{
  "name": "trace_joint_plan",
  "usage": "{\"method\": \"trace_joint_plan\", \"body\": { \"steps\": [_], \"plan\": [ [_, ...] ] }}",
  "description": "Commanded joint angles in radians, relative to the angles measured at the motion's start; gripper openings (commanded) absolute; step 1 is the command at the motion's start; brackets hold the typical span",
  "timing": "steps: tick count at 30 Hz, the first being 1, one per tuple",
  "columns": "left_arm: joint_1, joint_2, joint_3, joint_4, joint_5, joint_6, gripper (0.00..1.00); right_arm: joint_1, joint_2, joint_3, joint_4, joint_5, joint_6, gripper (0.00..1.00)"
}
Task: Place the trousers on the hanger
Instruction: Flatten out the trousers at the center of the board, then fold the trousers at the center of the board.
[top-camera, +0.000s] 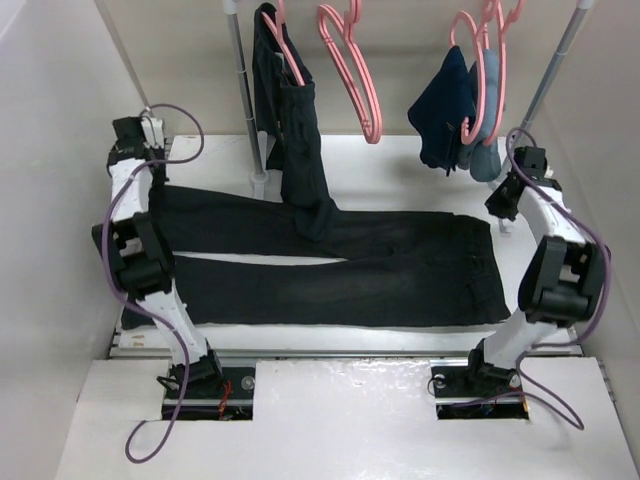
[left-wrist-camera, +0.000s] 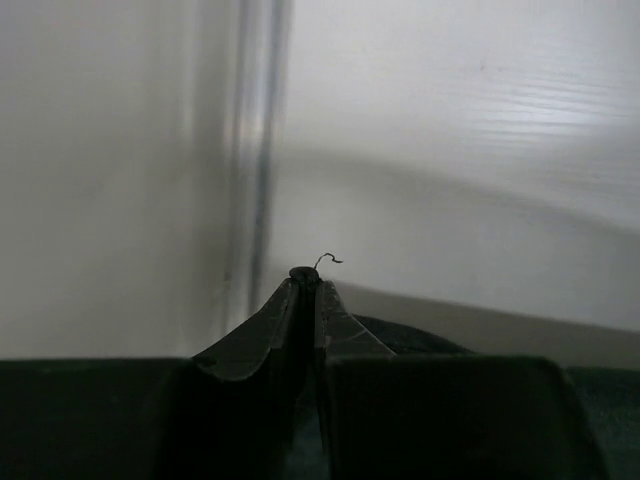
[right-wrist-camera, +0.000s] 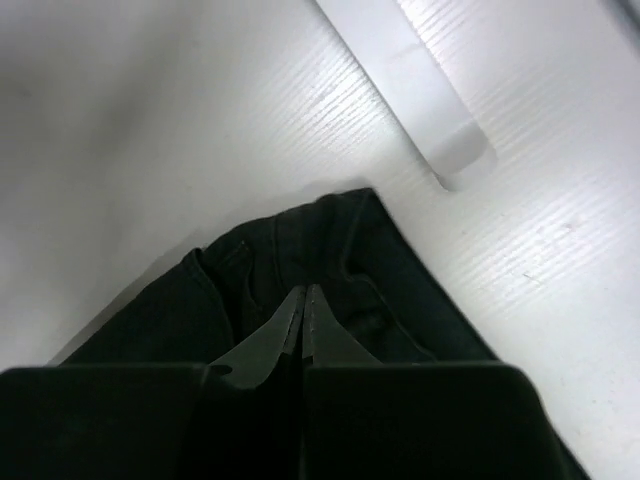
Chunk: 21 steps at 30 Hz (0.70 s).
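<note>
No writing, label or number is legible anywhere (all three views).

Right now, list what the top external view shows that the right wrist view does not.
Only top external: the trousers spread full-length across the table, with an empty pink hanger, a second dark pair and a navy garment hanging above. Both: the right tool over the trousers' waist corner, beside a white tube end; black trousers on the white table.
</note>
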Motion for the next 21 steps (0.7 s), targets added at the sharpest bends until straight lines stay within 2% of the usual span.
{"method": "trace_joint_plan", "body": {
  "steps": [1, 3, 7, 8, 9, 10, 11, 16, 21],
  "plan": [
    [0.038, -0.218, -0.075, 0.026, -0.035, 0.087, 0.0, -0.025, -0.127, -0.065, 0.096, 0.027, 0.002, 0.0],
    [0.051, -0.297, -0.132, 0.026, -0.035, 0.112, 0.0, -0.025, -0.188, -0.126, 0.111, 0.014, 0.002, 0.0],
    [0.051, -0.41, -0.342, 0.057, -0.03, 0.175, 0.0, -0.036, -0.215, -0.186, 0.145, -0.042, -0.021, 0.0],
    [0.051, -0.421, -0.367, 0.067, -0.03, 0.184, 0.0, -0.036, -0.198, -0.186, 0.145, -0.094, -0.032, 0.1],
    [0.051, -0.43, -0.383, 0.068, -0.03, 0.184, 0.0, -0.036, -0.173, -0.157, 0.124, -0.119, -0.041, 0.25],
    [0.041, -0.43, -0.392, 0.068, -0.03, 0.184, 0.0, -0.036, -0.114, -0.139, 0.114, -0.146, -0.052, 0.54],
    [0.029, -0.43, -0.403, 0.068, -0.02, 0.184, 0.0, -0.036, -0.081, -0.122, 0.105, -0.203, -0.052, 0.62],
    [-0.011, -0.349, -0.363, 0.035, 0.023, 0.127, 0.0, -0.036, 0.023, -0.074, 0.146, -0.28, -0.026, 0.75],
    [-0.011, -0.318, -0.332, 0.014, 0.056, 0.109, 0.0, -0.036, 0.083, -0.007, 0.143, -0.28, -0.026, 0.82]
  ]
}}
